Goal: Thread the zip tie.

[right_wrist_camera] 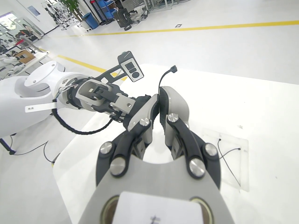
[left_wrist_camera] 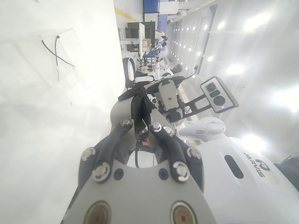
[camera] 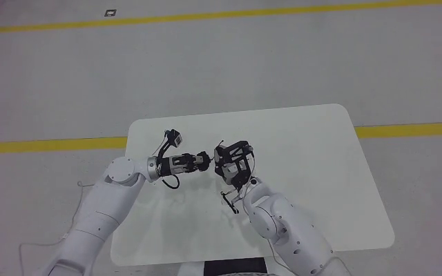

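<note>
Closest to the lens, your right end effector (right_wrist_camera: 159,104) is clamped tight on the zip tie (right_wrist_camera: 161,80), held up off the surface (camera: 311,152). The strap runs out past the fingertips, roughly in line with the fingers, then curls over so the head hangs free at the far end.

From the top, your left end effector (camera: 205,160) sits at 9 o'clock of the right one, tip against tip. Its fingers are drawn together, but you cannot tell whether they pinch the tie's tail.

By the look of it, the threading turns on that meeting point. The tail has to be bent round into the head, and your left arm is the one placed to guide it.

Spare ties (right_wrist_camera: 230,162) lie crossed in a clear tray (right_wrist_camera: 243,164) beneath your right end effector. You have open surface toward 3 o'clock. The 9 o'clock edge lies close beneath your left wrist.
</note>
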Robot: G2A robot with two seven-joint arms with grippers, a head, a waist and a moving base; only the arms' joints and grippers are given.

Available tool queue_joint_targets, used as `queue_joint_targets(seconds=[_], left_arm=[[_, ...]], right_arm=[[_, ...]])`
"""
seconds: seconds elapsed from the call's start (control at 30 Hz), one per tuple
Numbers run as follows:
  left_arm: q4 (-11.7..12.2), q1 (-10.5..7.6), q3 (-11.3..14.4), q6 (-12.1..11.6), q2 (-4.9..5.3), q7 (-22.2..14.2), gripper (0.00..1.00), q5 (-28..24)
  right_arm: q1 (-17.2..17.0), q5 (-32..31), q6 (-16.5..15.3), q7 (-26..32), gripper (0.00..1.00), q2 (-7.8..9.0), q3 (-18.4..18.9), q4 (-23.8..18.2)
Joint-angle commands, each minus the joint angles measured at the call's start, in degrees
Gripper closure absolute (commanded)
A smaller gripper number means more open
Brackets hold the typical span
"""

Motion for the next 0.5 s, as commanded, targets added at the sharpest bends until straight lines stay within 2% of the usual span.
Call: queue_joint_targets(seconds=[0.0,0.47], left_arm=[[0.00,0.00,0.00,0.00,0.00,0.00,1.00,0.00],[0.00,0.00,0.00,0.00,0.00,0.00,1.00,0.00]], right_arm=[[0.01,-0.06,0.02,0.05,1.00,-0.01,-0.07,0.02],[0.28,0.52,-0.40,0.69,1.00,-0.12,-0.48,0.57]])
